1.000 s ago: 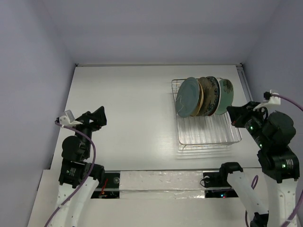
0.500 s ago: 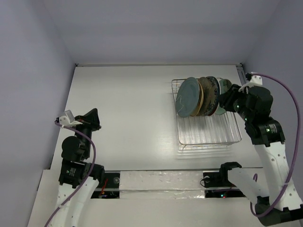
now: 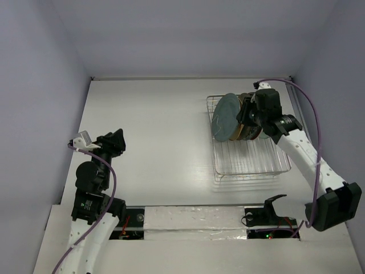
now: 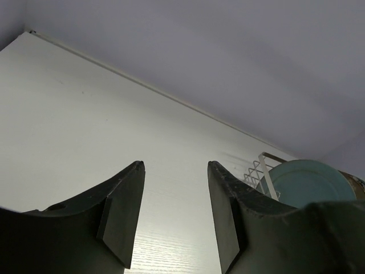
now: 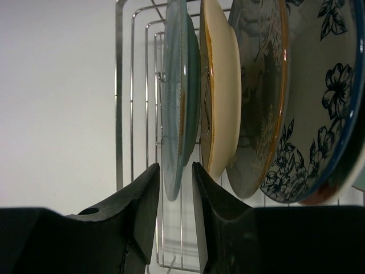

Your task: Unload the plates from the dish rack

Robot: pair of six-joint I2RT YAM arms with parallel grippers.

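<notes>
White tabletop (image 3: 154, 125) carries the dish rack (image 3: 251, 162) on our right side, with the plates (image 5: 251, 103) standing upright in it. Our right gripper (image 5: 174, 166) hovers at the teal plate (image 5: 177, 103), jaws slightly parted around its rim line and gripping nothing. Our left gripper (image 4: 175, 168) hangs open, well apart from the rack.

Soft, even light falls from overhead — the white table (image 3: 154, 142) looks bright, without glare. The rack (image 3: 251, 165) throws a faint shadow toward 6 o'clock. In the wrist views, the dark fingers (image 4: 122, 211) at 6 o'clock are soft-edged and underexposed — the plates (image 5: 217, 91) are sharp, one rim glinting.
</notes>
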